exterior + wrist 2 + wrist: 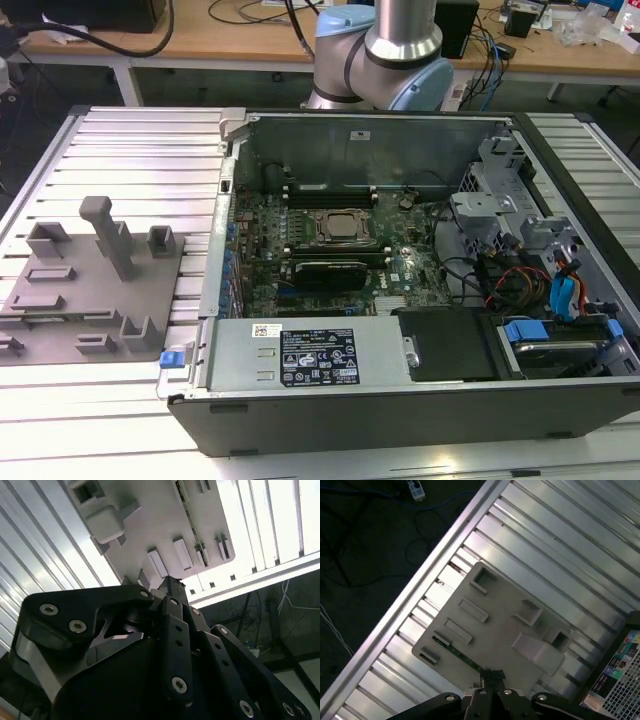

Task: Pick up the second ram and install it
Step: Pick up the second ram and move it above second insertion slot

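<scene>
Gripper (492, 679) clenched, empty, over fixture (495, 625). Ram (456, 652) sits in slot along fixture's edge, close beside fingertips. Long axis parallel to table (560, 540) slats: one end toward table's edge, other toward case (620, 670).

Second ram (457, 654) lies on the fixture plate (505, 630), beside the computer case (420, 420).

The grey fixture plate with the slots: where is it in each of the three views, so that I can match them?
Exterior view: the grey fixture plate lies on the ribbed table, at the exterior view's left of the computer case.
Second wrist view: it lies just beyond the gripper.
First wrist view: also beyond the gripper, near the table's edge.
Shared landmark: the ribbed table under the plate.
</scene>
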Robot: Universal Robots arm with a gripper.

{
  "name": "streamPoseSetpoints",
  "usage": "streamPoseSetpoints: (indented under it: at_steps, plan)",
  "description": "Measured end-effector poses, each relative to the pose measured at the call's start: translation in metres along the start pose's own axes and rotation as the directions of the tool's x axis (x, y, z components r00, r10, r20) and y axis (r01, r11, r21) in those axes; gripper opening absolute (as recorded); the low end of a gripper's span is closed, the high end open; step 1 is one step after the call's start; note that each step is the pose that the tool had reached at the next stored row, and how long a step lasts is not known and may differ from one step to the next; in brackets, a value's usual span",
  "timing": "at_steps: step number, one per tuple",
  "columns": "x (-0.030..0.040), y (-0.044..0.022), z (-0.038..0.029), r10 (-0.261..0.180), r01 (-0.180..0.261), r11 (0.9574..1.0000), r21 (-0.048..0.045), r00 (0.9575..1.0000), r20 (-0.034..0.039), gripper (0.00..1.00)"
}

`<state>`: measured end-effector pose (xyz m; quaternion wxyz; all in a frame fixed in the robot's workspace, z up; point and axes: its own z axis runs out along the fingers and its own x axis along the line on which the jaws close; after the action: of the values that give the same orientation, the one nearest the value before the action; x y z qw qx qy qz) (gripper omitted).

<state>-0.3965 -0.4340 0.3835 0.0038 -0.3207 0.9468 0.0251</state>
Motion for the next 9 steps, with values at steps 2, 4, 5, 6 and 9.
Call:
streamPoseSetpoints:
  at_steps: [2,4,5,6,9]
  plan:
    - [0.0000,0.0000,0.0000,-0.033,0.033,0.9995,-0.0008,0.9995,-0.0014,0.11]
    - [0.0000,0.0000,0.0000,-0.071,0.071,0.9975,-0.0017,0.9975,-0.0031,0.11]
    - [0.0000,0.0000,0.0000,-0.082,0.082,0.9966,-0.0021,0.9966,-0.0036,0.11]
    - [0.0000,0.0000,0.0000,-0.101,0.101,0.9948,-0.0026,0.9948,-0.0044,0.11]
    - [0.0000,0.0000,0.0000,-0.164,0.164,0.9864,-0.0044,0.9864,-0.0071,0.11]
